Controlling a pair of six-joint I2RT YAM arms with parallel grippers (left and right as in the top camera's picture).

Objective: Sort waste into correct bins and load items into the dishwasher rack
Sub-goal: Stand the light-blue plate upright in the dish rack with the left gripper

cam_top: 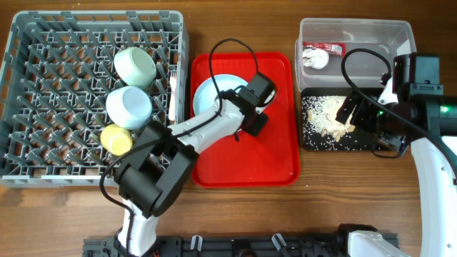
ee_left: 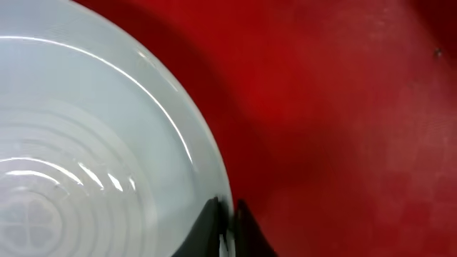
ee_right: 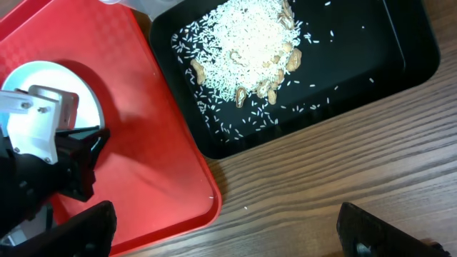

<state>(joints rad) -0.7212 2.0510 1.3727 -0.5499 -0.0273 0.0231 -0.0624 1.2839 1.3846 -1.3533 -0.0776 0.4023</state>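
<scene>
Pinching the rim of the pale blue-white round plate (ee_left: 93, 143), the left hand (ee_left: 227, 232) is clenched, a dark fingertip (ee_left: 203, 234) on each side of the glossy edge; concentric ridges ring the plate's well. The plate lies on the pebbled red plastic serving tray (cam_top: 246, 153), mid-counter. The right hand (ee_right: 225, 232) hangs released, fingers wide apart, over the shallow black rectangular tray (ee_right: 400, 43), which holds heaped beige-white rice-like scraps (ee_right: 250, 43). Beyond it, the clear plastic rectangular tub (cam_top: 385, 32) contains a crumpled white paper wad (cam_top: 315, 58) and a small red sauce packet (cam_top: 333, 48). The grey pegged plastic rack (cam_top: 43, 107) holds two pale mint bowls (cam_top: 134, 66), a small yellow cup (cam_top: 116, 138) and a white plastic fork (cam_top: 172, 89).
</scene>
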